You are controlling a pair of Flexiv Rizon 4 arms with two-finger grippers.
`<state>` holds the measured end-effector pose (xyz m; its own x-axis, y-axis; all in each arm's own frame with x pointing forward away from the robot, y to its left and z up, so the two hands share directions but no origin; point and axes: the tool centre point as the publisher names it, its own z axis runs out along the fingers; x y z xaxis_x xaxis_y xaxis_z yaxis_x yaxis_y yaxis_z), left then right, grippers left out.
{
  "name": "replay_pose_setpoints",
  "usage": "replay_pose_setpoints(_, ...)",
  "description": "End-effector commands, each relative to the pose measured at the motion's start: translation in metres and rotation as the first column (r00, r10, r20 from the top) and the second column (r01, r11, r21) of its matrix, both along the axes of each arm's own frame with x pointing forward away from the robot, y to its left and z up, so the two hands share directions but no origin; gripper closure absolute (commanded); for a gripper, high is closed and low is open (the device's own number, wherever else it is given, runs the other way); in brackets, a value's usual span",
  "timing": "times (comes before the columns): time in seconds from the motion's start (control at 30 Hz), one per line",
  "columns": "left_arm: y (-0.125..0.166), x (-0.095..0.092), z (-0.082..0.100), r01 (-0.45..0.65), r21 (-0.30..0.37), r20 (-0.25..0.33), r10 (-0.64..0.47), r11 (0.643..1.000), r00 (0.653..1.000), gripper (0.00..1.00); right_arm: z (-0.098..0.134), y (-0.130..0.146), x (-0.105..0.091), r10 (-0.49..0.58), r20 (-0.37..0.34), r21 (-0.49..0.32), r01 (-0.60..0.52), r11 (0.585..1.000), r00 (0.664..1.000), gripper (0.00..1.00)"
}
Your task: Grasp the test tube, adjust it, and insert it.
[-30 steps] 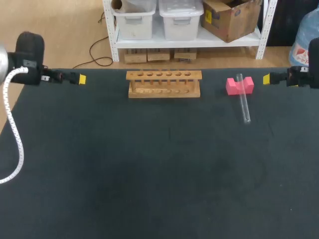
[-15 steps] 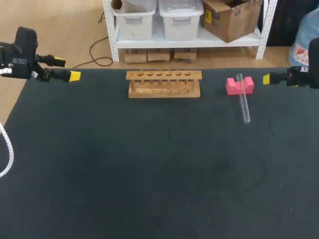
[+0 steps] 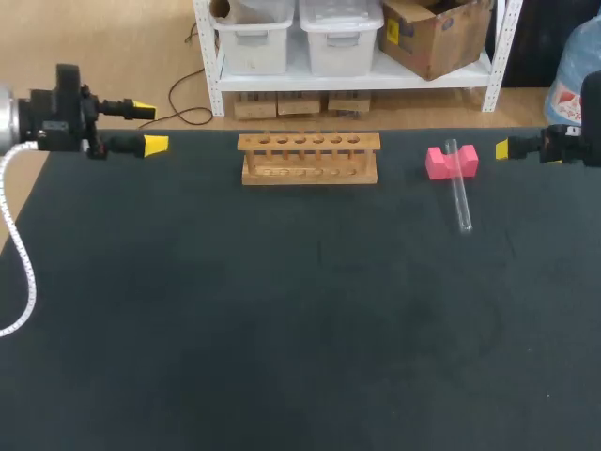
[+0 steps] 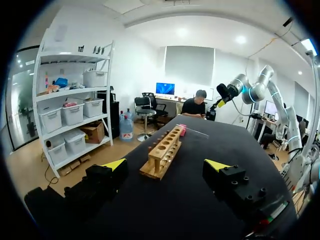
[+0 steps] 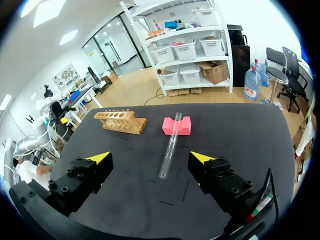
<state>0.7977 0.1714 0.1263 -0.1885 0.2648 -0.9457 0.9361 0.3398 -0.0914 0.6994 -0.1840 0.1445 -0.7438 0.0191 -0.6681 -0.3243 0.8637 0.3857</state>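
Left tool (image 3: 146, 128) released and empty at the far left edge of the black tabletop (image 3: 282, 329); right tool (image 5: 150, 157) likewise spread, empty, far right. Nearer the right one: one clear glass test tube (image 3: 459, 193), lying propped on one pink notched block (image 3: 435, 163); one six-hole wooden rack (image 3: 310, 160) well apart. Apparently not yet started: grasping, adjusting, inserting all ahead.

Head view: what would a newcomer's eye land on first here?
The pink block at the far right of the table, with the clear tube resting in its notch and sloping down toward the near side. Next comes the wooden rack at far middle, its holes empty. The left hand and right hand hover open at the far corners.
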Motion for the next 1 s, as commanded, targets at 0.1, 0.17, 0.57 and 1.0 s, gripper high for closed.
replay_pose_setpoints(0.1, -0.015, 0.017, -0.011, 0.076, 0.021, -0.029, -0.075, 0.997, 0.997, 0.0, 0.001, 0.001, -0.002, -0.007, -0.001, -0.008, 0.007, 1.0, 1.0, 0.0)
replay_pose_setpoints(0.17, -0.018, 0.018, -0.013, 0.09, 0.026, -0.034, -0.089, 0.996, 0.995, 0.0, 0.001, 0.001, -0.002, -0.007, -0.001, -0.008, 0.007, 1.0, 1.0, 0.0)
replay_pose_setpoints(0.57, -0.025, 0.016, -0.016, 0.105, 0.026, -0.038, -0.104, 0.994, 0.994, 0.0, 0.001, 0.001, -0.002, -0.007, -0.001, -0.008, 0.007, 1.0, 1.0, 0.0)
replay_pose_setpoints(1.0, -0.025, 0.015, -0.015, 0.107, 0.025, -0.042, -0.106, 0.994, 0.993, 0.0, 0.002, -0.004, -0.003, -0.017, 0.01, -0.086, 0.018, 0.996, 1.0, 0.0)
